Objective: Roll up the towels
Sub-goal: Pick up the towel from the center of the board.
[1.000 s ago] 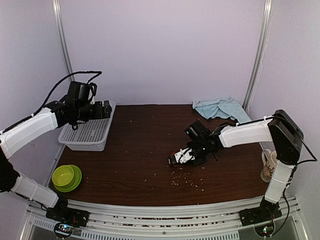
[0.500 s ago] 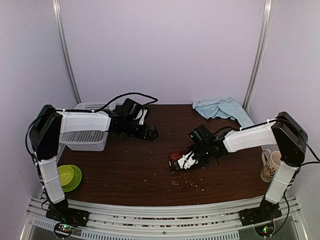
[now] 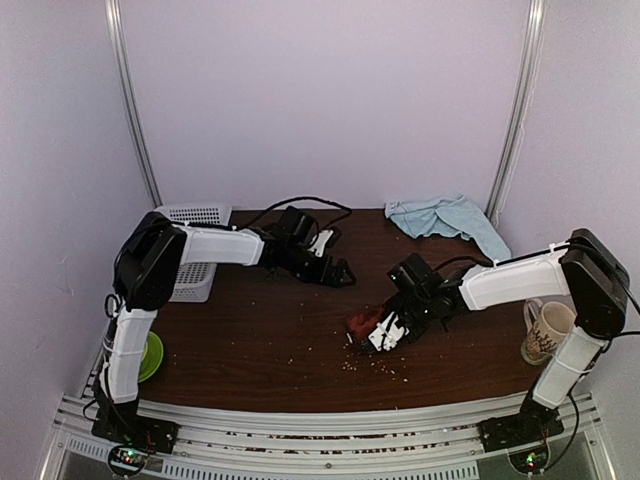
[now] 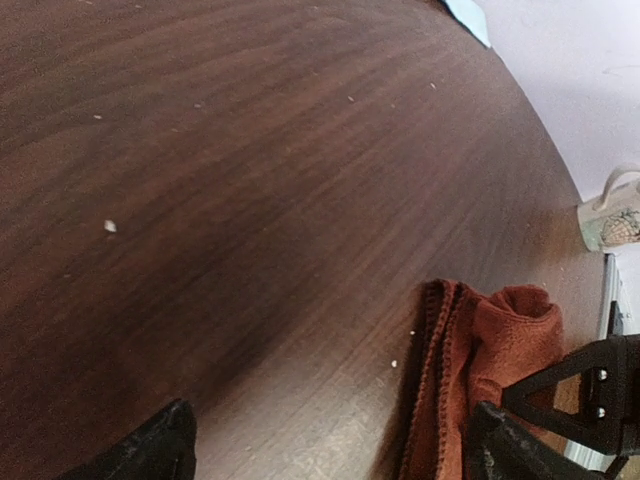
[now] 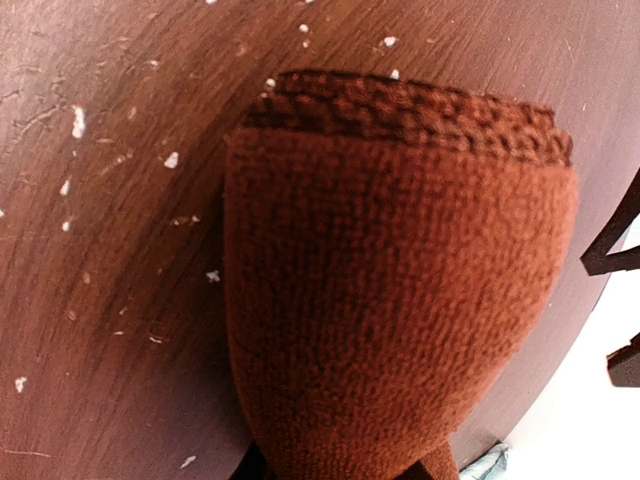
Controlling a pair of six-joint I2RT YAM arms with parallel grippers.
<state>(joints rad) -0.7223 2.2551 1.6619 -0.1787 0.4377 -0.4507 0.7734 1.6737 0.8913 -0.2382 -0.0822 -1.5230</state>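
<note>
2 towels are out on the desk (image 3: 250, 340). The rust-red towel (image 3: 363, 322) sits about mid-desk, folded into a thick bundle. The right pincer (image 3: 383, 333) is clenched on it. From the right wrist view the cloth fills the gap between the fingers, and its layered edge rests on the wood.

The pale blue towel (image 3: 440, 215) lies crumpled well beyond the rust-red towel, toward the back right corner. The left pincer (image 3: 338, 272) is near the rust-red towel, on its far left side and low over the wood. It is released, with its black fingers (image 4: 150, 450) spread wide and nothing between them.

Pale crumbs (image 3: 375, 362) are scattered just on the near side of the rust-red towel. Well to its right stands a mug (image 3: 545, 330). Well to its left are a white basket (image 3: 195, 215) and a green bowl (image 3: 152, 355).
</note>
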